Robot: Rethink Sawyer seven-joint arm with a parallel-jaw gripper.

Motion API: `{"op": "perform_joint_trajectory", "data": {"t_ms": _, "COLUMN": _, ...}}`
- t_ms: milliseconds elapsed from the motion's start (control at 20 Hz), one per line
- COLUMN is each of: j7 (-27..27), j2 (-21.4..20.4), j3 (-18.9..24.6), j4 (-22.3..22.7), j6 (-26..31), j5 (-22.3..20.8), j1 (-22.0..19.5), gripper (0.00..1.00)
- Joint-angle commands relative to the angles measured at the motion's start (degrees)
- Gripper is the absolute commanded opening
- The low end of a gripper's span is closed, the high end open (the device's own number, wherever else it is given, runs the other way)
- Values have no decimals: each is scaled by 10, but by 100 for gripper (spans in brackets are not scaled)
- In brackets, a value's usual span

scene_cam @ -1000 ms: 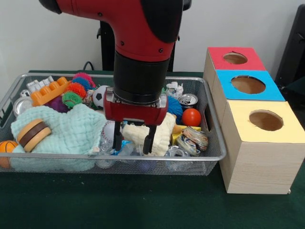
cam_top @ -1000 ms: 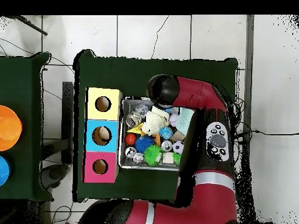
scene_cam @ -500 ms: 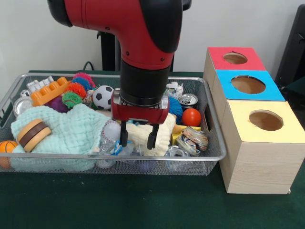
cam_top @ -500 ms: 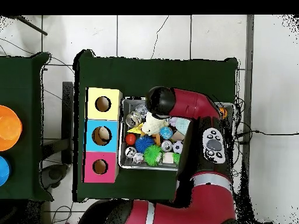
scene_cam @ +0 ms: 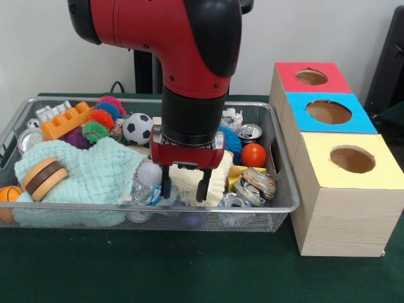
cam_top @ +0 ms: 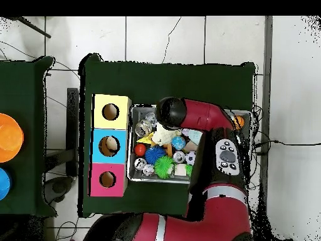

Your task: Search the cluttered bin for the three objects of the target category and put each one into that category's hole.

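My gripper (scene_cam: pixel 184 190) hangs open low in the wire bin (scene_cam: pixel 76 206), its two black fingers (scene_cam: pixel 166 185) standing in front of a cream cloth (scene_cam: pixel 218 175) near the bin's front wall. Whether they touch the cloth I cannot tell. A white baseball (scene_cam: pixel 148 172) lies just left of the fingers. Right of the bin stand three wooden boxes with a red-topped hole (scene_cam: pixel 311 77), a blue-topped hole (scene_cam: pixel 328 112) and a yellow-topped hole (scene_cam: pixel 352 159). In the overhead view the arm (cam_top: pixel 188 113) hides the gripper; the cream cloth (cam_top: pixel 164 135) shows beside it.
The bin also holds a soccer ball (scene_cam: pixel 137 128), a red ball (scene_cam: pixel 254 154), a can (scene_cam: pixel 249 132), a mint cloth (scene_cam: pixel 95 173) with a burger toy (scene_cam: pixel 43 175), spiky balls (scene_cam: pixel 101 118), an orange block (scene_cam: pixel 66 120) and a small basketball (scene_cam: pixel 7 194).
The arm has shifted a little to the right in the front view, uncovering the soccer ball. The gripper stays open at the cream cloth.
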Motion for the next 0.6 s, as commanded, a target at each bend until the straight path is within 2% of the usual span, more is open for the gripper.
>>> {"op": "perform_joint_trajectory", "data": {"t_ms": 50, "j7": 56, "j2": 32, "j3": 20, "j4": 46, "j6": -68, "j5": -42, "j1": 13, "gripper": 100}}
{"op": "perform_joint_trajectory", "data": {"t_ms": 350, "j7": 62, "j2": 53, "j3": 16, "j4": 31, "j6": -79, "j5": -34, "j1": 16, "gripper": 100}}
{"op": "perform_joint_trajectory", "data": {"t_ms": 600, "j7": 49, "j2": 46, "j3": 20, "j4": 35, "j6": -67, "j5": -36, "j1": 10, "gripper": 100}}
